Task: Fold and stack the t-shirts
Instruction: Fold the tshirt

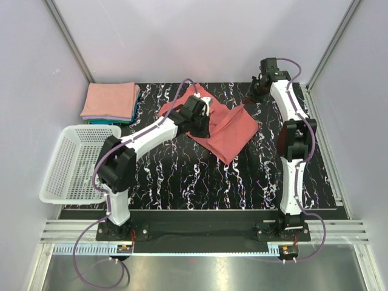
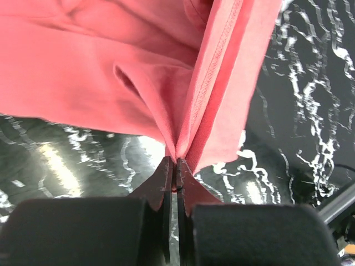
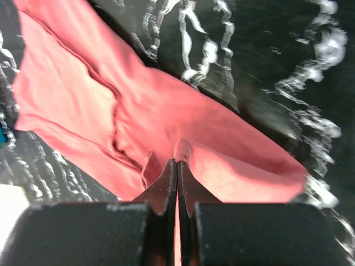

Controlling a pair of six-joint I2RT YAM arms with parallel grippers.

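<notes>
On the black marbled worktop [image 1: 182,176] the coral-red t-shirt [image 1: 227,130] lies by the middle of the far edge, crumpled and partly doubled over. Its long axis looks to run diagonally from far left to near right, with one loose corner pointing down toward the near edge; which end is the collar cannot be told. The white basket [image 1: 76,160] sits at the left edge and the stack of folded shirts [image 1: 112,102] in the far left corner, both apart from the red cloth. The left gripper [image 2: 176,160] is closed tight on a thin pinch of cloth beside a stitched hem, and the right gripper [image 3: 178,160] is likewise clamped on a small bunched tip at the shirt's far right side. The likely trouble is that both holds are slim, so a hard or uneven pull could slip the cloth free or skew the fold. The wrinkles in the middle could get folded in, and the left arm lying over the shirt may drag it
</notes>
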